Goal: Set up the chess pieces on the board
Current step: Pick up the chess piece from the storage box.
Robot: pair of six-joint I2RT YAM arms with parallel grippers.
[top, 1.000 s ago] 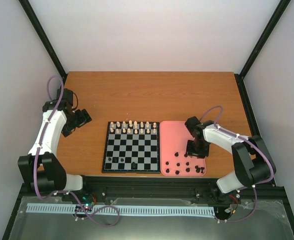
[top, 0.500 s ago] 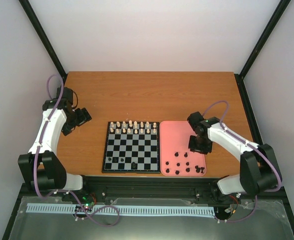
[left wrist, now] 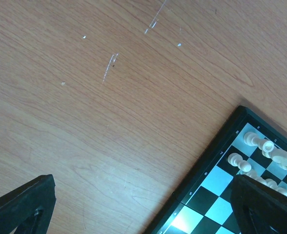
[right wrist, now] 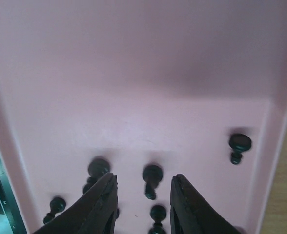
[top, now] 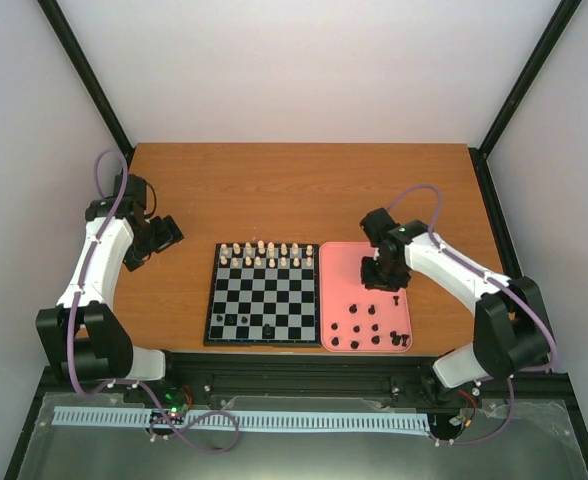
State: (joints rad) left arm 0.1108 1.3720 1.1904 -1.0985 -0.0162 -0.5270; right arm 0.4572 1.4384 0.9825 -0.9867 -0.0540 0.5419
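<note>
Top external view: well under way. Only about four black pieces [top: 230, 320] on the board [top: 264, 300], near edge; roughly ten more in the pink tray [top: 339, 270] right of it. Right tool [top: 384, 278] above that tray, partly open, gripping nothing; left tool [top: 161, 238] left of the board, wide open, empty. No readable writing.
</note>
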